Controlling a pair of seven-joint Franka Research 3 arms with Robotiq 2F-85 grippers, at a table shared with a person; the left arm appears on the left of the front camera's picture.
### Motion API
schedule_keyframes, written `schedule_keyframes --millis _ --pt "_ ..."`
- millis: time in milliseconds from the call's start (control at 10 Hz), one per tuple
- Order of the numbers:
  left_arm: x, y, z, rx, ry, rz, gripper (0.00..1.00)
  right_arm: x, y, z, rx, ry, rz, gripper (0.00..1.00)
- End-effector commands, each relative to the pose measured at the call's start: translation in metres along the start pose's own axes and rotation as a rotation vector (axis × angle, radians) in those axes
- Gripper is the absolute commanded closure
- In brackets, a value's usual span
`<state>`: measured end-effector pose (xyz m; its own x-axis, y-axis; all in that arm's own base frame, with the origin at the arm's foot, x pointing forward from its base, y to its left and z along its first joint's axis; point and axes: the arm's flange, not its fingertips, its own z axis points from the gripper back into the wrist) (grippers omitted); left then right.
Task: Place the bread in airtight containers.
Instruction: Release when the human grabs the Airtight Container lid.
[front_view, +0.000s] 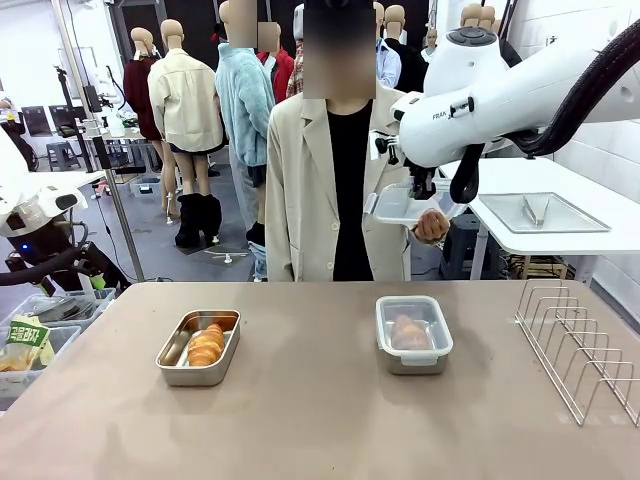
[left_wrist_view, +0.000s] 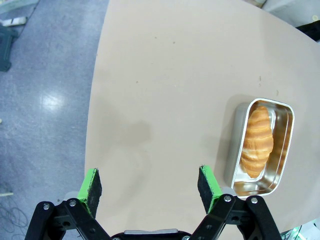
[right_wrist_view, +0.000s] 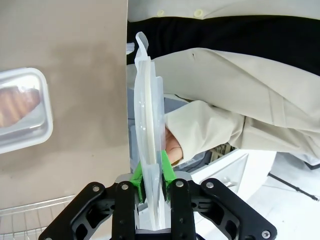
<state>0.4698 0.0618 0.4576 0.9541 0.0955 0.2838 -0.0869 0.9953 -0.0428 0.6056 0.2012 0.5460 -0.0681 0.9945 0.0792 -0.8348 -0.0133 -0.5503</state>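
One open container (front_view: 199, 348) with its croissant (front_view: 206, 345) waits down-left of my right gripper (right_wrist_view: 152, 172), which pinches the lid (right_wrist_view: 146, 125) edge-on beside the person's hand (front_view: 432, 226), while my left gripper (left_wrist_view: 149, 186) hangs spread.

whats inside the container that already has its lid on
A golden-brown roll lies inside the lidded container, seen through its translucent lid. The lid blurs the roll's detail, and the tray floor beneath it is hidden.

golden-brown ridged bread (front_view: 206, 345) in shiny steel container (front_view: 174, 371), tan table (front_view: 320, 420), translucent whitish lid (right_wrist_view: 146, 135), green pads (left_wrist_view: 91, 184) on black gripper, person's beige jacket (front_view: 300, 190)
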Motion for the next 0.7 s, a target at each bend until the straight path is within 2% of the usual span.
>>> schedule_keyframes --millis 0,100,200,400,500,600 --pt "-0.001 0.003 0.002 0.008 0.0 -0.006 0.0 0.003 -0.006 0.001 0.005 0.032 -0.011 1.0" --pt "-0.001 0.003 0.002 0.008 0.0 -0.006 0.0 0.003 -0.004 0.003 0.012 0.038 -0.009 0.94" --pt "-0.001 0.003 0.002 0.008 0.0 -0.006 0.0 0.0 0.0 0.009 0.021 0.043 -0.011 0.76" --pt "-0.001 0.003 0.002 0.008 0.0 -0.006 0.0 -0.02 0.011 0.036 0.063 0.126 -0.021 0.36" --pt "-0.001 0.003 0.002 0.008 0.0 -0.006 0.0 -0.037 0.016 0.053 0.075 0.136 -0.032 0.17" --pt "-0.001 0.003 0.002 0.008 0.0 -0.006 0.0 -0.057 0.022 0.069 0.146 0.11 -0.011 0.0"
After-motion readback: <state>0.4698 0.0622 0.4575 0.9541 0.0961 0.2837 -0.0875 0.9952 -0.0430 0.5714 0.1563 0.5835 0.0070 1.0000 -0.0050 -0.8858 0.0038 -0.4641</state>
